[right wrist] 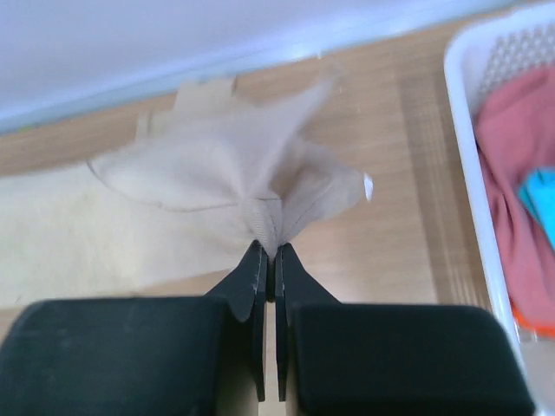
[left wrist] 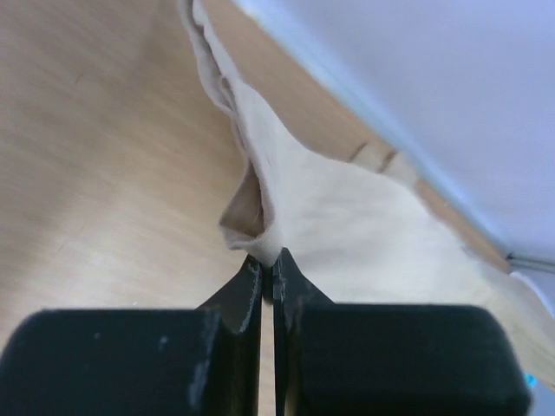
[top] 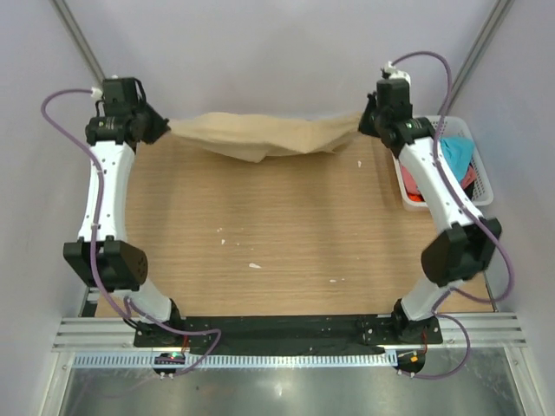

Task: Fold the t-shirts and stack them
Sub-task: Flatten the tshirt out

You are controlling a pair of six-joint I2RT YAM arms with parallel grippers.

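Tan-beige cloth, one t-shirt [top: 260,137], is drawn out between the two arms along the far edge of the wooden table [top: 277,251]. Its slack middle hangs in the air above the board.

The left gripper [left wrist: 267,260] is closed on a fold at the shirt's left end. The right gripper [right wrist: 268,253] is pinched on a bunched corner at the right end, with fabric caught between nearly meeting jaws.

A white lattice basket [top: 482,170] stands at the table's right side, just beside the right arm. It contains a coral-red shirt [right wrist: 512,130] with a turquoise shirt [right wrist: 542,198] on top, neither yet folded.

Step in hand, as judged: spreading the first garment flat before any fold is made. The task is therefore at an early stage, and no stack is visible.

The next move probably calls for both arms to travel together toward the near side. They would hold equal tension and lower the cloth so that it lies smooth well inside the table edge. Only then should the jaws let go. Uneven pull would likely leave creases or drag the shirt askew.
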